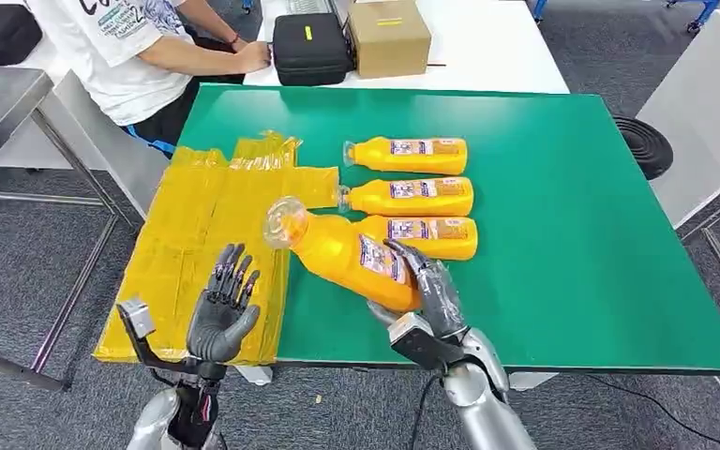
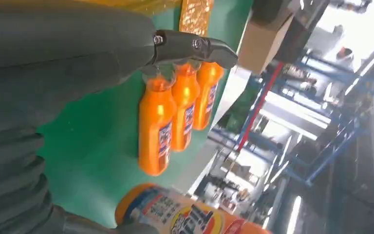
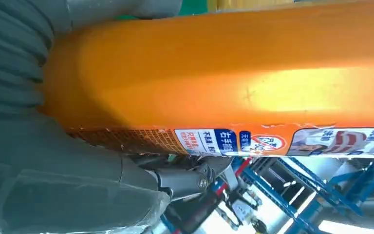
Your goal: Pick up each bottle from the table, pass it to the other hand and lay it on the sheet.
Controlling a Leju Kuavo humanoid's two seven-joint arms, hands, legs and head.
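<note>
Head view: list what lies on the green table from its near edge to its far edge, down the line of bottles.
Nearest lying bottle → middle bottle → farthest bottle → bare green table.

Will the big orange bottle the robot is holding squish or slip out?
Probably not squish: the held bottle keeps its shape in the right hand. It could slip, since its plastic looks smooth and shiny. Filled with orange liquid, it is likely heavy, and the hand grips only its base end.
</note>
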